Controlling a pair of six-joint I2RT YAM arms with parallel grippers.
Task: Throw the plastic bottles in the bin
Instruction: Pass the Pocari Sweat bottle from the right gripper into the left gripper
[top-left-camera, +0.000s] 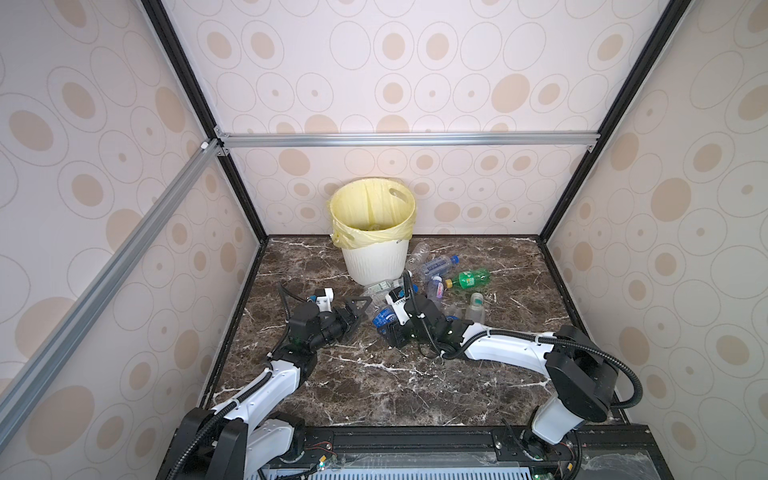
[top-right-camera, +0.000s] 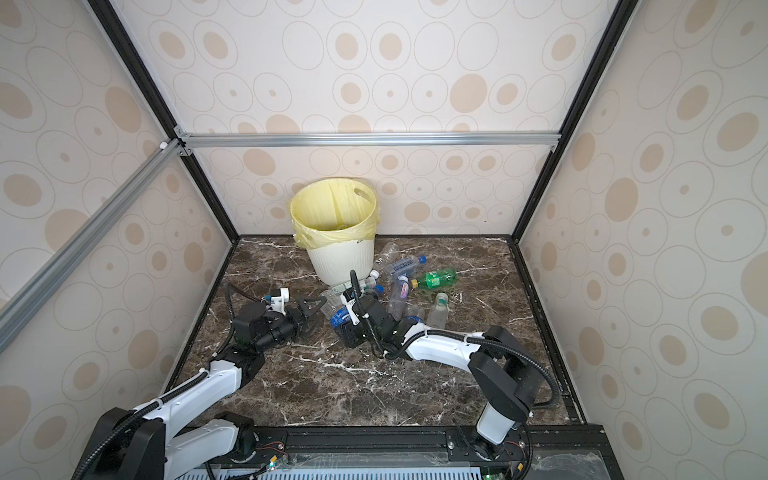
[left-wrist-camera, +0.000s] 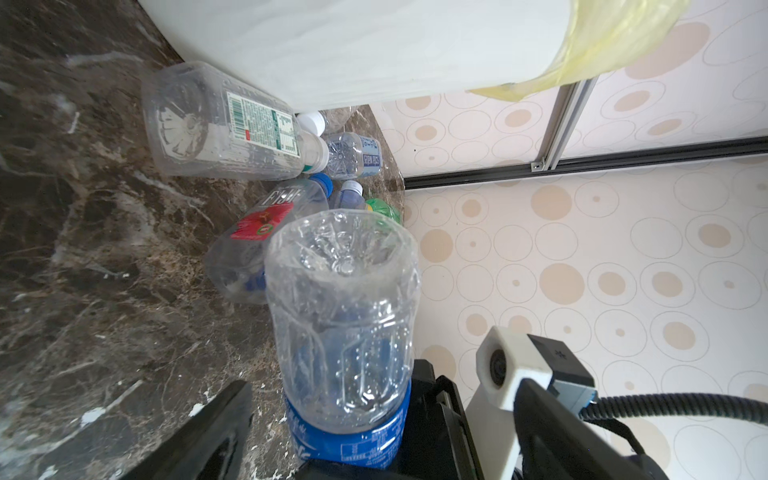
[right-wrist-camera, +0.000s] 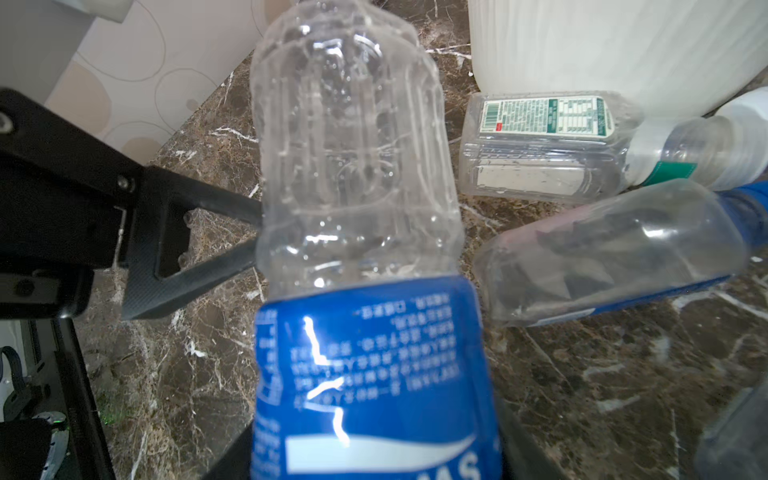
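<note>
Dark brown marble tabletop (top-left-camera: 374, 386), veined in white, lay between walls papered with beige ovals. We saw the bin (top-left-camera: 376, 266), a round, ribbed, cream-white plastic wastebasket, standing near and beyond both sets of jaws. A pale yellow bag (top-left-camera: 365, 199) lined it and folded over its rim, and whatever lay at its bottom was too dim to name. The right gripper (top-left-camera: 385, 322) was clamped on the blue-labelled part of a crumpled clear bottle (right-wrist-camera: 353, 166), whose ridged bare end stuck out past those jaws toward the left gripper (top-left-camera: 360, 312). Its jaws stood wide apart, one black triangular finger (right-wrist-camera: 187, 249) just beside that end; whether they touched we could not tell. Beyond the right jaws, a square clear bottle (right-wrist-camera: 540, 145) with a green-and-white label lay on its side just beside the bin's wall, and a green bottle (top-left-camera: 471, 279) lay farther off. The label hid most of the right jaws.
</note>
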